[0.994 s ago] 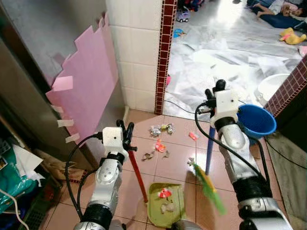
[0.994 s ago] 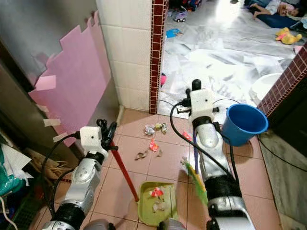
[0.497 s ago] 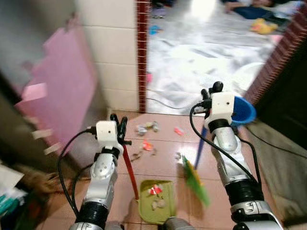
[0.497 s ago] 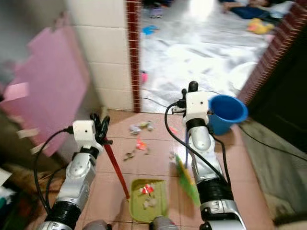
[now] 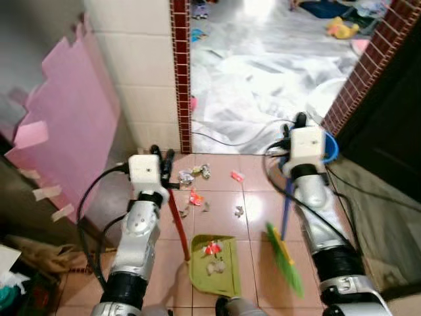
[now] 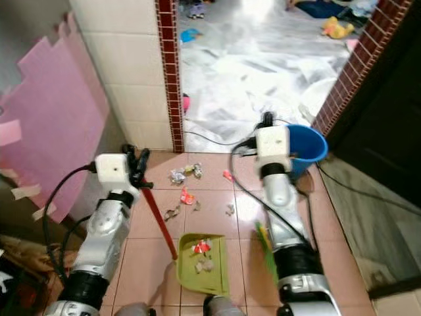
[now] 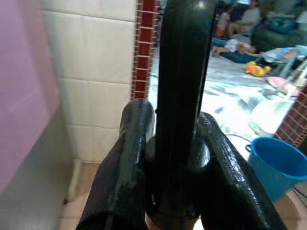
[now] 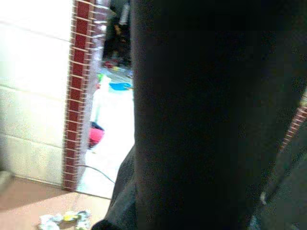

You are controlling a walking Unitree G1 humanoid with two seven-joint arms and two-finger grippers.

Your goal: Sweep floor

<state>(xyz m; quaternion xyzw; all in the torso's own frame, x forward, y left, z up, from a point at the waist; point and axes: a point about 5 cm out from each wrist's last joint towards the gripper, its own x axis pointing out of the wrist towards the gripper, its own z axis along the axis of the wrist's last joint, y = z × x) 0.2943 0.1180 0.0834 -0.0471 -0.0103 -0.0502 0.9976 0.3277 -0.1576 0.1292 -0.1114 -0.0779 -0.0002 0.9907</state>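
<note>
Since 1 s ago the camera was swung to the right, and the broom (image 5: pixel 284 258) was carried a bit away from the scraps (image 5: pixel 192 176), w/ the green dustpan (image 5: pixel 215 266) kept on the floor tiles (image 5: pixel 253 209).

Mid-sweep is judged: some litter is collected in the pan, and next the bristles need to be put behind the loose scraps near the doorway and pulled toward the pan.

Both arms are held forward, elbows bent; left gripper (image 5: pixel 162 162) is clenched on the red dustpan handle (image 5: pixel 176 225), right gripper (image 5: pixel 295 125) seems closed on the blue broom pole (image 5: pixel 287 208), though its fingers cannot be seen clearly.

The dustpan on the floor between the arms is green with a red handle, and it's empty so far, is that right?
Not quite. The dustpan is green with a red handle held in the left gripper, but it is not empty: the left eye view shows a few scraps already lying in it. More litter lies on the tiles ahead.
</note>
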